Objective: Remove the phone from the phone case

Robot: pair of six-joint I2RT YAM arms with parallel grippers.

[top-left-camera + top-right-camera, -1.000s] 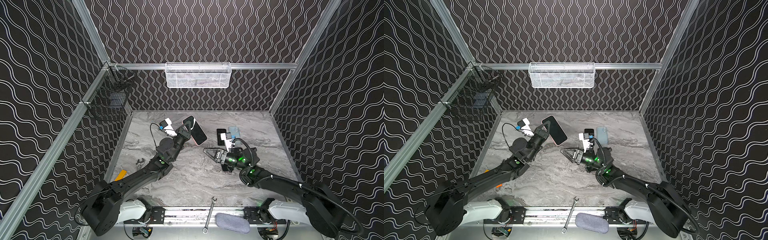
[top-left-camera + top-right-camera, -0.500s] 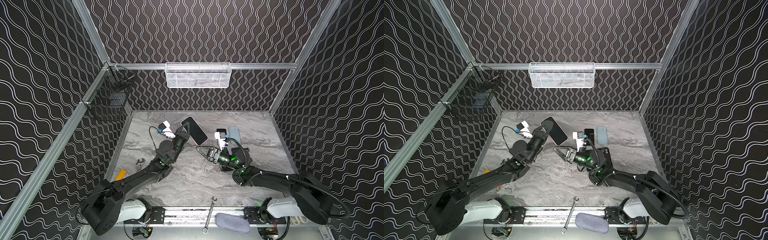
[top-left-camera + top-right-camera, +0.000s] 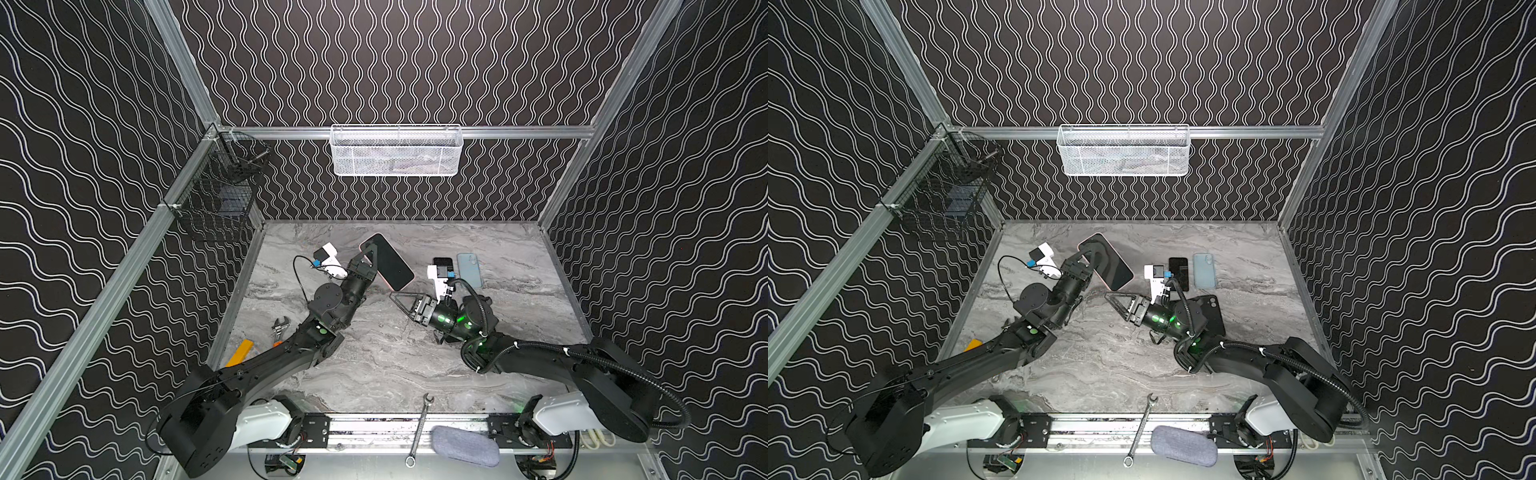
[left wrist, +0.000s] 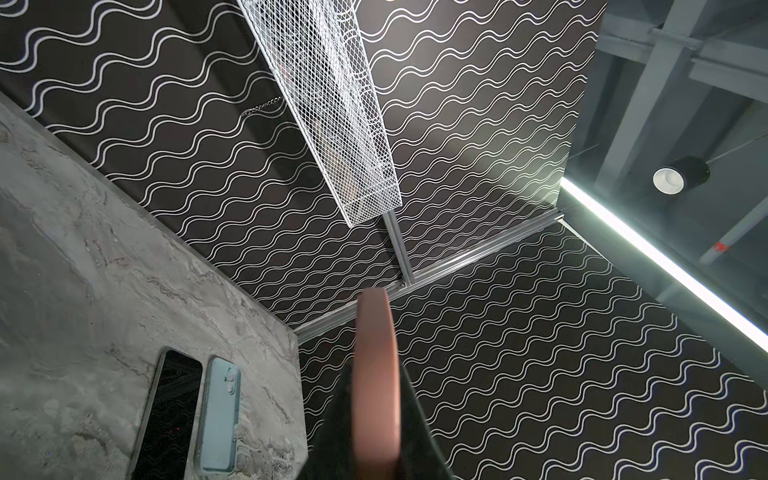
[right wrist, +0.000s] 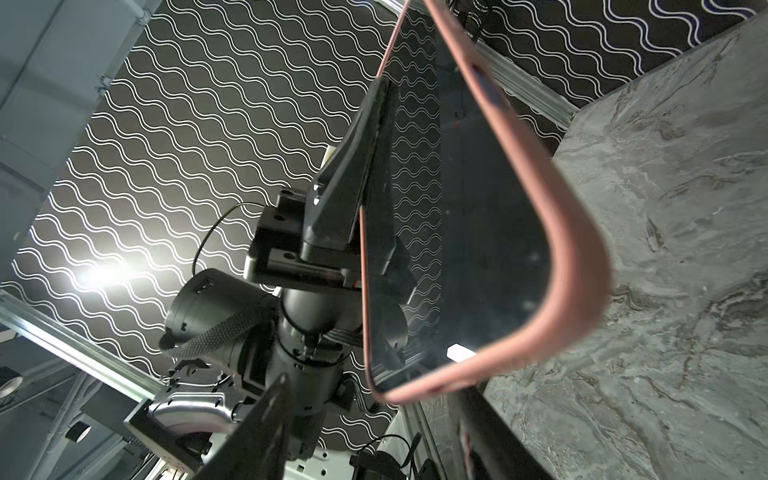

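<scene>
The left gripper [image 3: 367, 261] clamps the cased phone [image 3: 392, 266], whose long axis slants toward the nearby right gripper [image 3: 398, 297], jaws parted.

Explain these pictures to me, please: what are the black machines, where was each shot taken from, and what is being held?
A left arm and a right arm, both robots, stand at a marble-look table; each ends in a two-fingered pincer. Two pictures look down from two cameras overhead; the other two come from small cameras on the wrists. The left pincer is shut on a phone in a pink case, holding it tilted above the table. The right pincer is open, close to the phone's near corner. On the table lie a black phone and a pale blue case; a spanner lies at the front edge.
</scene>
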